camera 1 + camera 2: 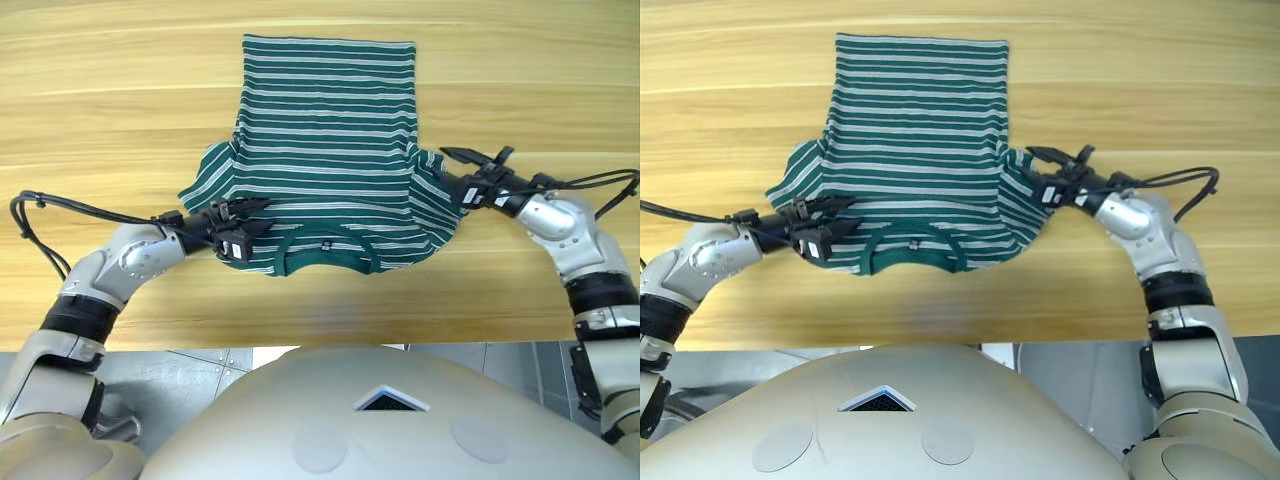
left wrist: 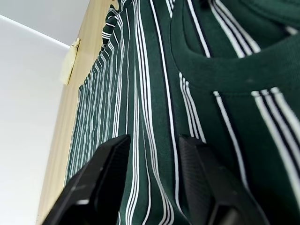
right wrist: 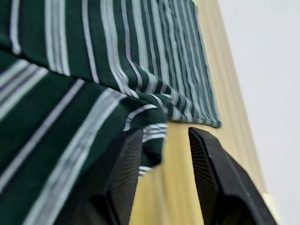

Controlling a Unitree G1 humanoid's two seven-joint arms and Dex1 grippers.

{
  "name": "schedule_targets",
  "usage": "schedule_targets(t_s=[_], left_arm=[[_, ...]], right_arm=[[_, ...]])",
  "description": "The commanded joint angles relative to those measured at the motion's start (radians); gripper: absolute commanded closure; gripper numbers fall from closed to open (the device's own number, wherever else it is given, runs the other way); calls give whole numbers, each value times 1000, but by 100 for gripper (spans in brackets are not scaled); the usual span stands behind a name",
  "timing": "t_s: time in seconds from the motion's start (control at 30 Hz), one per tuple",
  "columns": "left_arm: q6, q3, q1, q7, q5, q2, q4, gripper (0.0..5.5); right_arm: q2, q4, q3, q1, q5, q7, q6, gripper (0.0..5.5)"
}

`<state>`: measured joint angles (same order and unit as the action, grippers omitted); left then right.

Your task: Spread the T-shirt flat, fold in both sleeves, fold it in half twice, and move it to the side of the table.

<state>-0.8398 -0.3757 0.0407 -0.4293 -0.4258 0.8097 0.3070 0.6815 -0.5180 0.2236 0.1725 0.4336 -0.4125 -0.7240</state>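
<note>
T-shirt: green with thin pale stripes, lying on the wooden table. The body is spread mostly smooth, with the hem at the far side and the collar at the near edge, facing the robot.
Left sleeve: sticks out sideways from the body, slightly rumpled, resting on the wood.
Right sleeve: bunched and partly lapped over the shoulder area, with soft folds along its edge.
Left gripper: sits low over the shirt's left shoulder, just beside the collar and nearer the robot than the left sleeve. Its two fingers are parted to a moderate gap, and striped cloth lies beneath and between them without being pinched.
Right gripper: sits at the outer edge of the right sleeve. Its fingers are spread apart. The sleeve's edge touches the inner face of one finger, while the other finger is over bare wood.
Relation of the two tools: they are at opposite shoulders of the garment, well apart, with the collar between them.
</note>
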Motion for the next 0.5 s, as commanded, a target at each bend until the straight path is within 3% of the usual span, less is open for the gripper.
schedule_targets(t_s=[0.03, 0.23, 0.5], left_arm=[[-6, -24, -5, -33, 5, -30, 12, 356], [-5, -24, -46, -51, 21, -27, -4, 356], [8, -20, -65, -65, 29, -23, -20, 356]], right_arm=[[7, 44, 9, -21, 4, 14, -17, 372], [47, 249, -86, -144, -79, 24, 26, 372], [36, -1, 9, -66, 101, 101, 88, 372]])
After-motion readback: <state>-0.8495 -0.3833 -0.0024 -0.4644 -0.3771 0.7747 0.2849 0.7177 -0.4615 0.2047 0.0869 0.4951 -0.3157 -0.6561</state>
